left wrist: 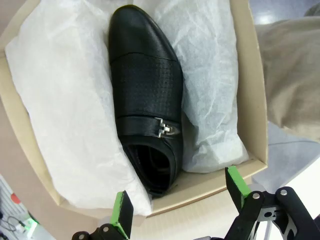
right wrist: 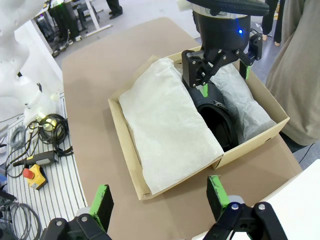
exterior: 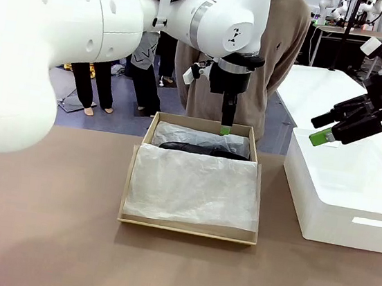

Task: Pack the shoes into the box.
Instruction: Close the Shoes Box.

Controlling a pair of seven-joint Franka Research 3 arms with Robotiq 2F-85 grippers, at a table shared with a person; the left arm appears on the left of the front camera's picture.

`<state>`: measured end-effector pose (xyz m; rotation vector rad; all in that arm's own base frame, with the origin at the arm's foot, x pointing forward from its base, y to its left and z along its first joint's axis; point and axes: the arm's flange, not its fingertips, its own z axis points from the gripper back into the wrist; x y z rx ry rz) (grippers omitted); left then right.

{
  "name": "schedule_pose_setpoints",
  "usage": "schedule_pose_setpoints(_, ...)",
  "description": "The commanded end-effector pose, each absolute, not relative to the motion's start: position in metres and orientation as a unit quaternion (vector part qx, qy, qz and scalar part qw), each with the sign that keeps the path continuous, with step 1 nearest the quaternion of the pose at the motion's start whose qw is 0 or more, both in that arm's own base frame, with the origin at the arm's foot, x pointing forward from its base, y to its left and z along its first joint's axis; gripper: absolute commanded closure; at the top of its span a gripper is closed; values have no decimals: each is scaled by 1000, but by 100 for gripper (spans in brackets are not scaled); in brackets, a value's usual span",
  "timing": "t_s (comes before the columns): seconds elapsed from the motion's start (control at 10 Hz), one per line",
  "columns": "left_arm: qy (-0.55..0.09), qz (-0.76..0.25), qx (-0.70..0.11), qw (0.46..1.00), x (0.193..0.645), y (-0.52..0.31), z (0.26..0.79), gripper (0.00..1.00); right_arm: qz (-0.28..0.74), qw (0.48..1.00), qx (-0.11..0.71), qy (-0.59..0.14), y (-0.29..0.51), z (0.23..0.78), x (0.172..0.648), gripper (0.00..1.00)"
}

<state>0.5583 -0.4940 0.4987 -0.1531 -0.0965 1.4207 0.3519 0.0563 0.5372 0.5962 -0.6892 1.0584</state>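
A: We see one shoe (left wrist: 145, 95) lying in the far half of the box (exterior: 187, 230), tissue (exterior: 196, 185) around it. Directly above, left end effector (exterior: 225, 128) spread wide, empty.
B: To the right of the box, right end effector (exterior: 320, 129) also wide, empty. If we descend, we may snag tissue.

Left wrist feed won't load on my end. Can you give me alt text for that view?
A glossy black shoe with a metal side buckle lies in the tan cardboard box, bedded in white tissue paper, its toe toward the picture's top. The left gripper hangs open over the heel end of the box.
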Motion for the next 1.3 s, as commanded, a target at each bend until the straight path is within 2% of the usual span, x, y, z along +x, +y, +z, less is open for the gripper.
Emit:
schedule_pose_setpoints(0.0,-55,602,-60,794,553,-464,515,0,491,754,283,-332,58,537,356,0)
schedule_pose_setpoints(0.2,-38,514,-30,857,552,-430,532,0,491,754,283,-332,58,537,356,0)
schedule_pose_setpoints(0.6,15,289,-76,954,554,-345,562,0,491,754,283,-332,58,537,356,0)
schedule_pose_setpoints(0.8,40,175,-57,982,554,-315,571,0,491,754,283,-332,58,537,356,0)
schedule_pose_setpoints(1.0,34,65,-11,997,555,-303,573,0,491,754,283,-332,58,537,356,0)
schedule_pose_setpoints(1.1,18,138,-43,989,563,-311,575,0,491,754,283,-332,58,537,356,0)
schedule_pose_setpoints(1.2,47,120,-41,991,561,-308,571,0,491,754,283,-332,58,537,356,0)
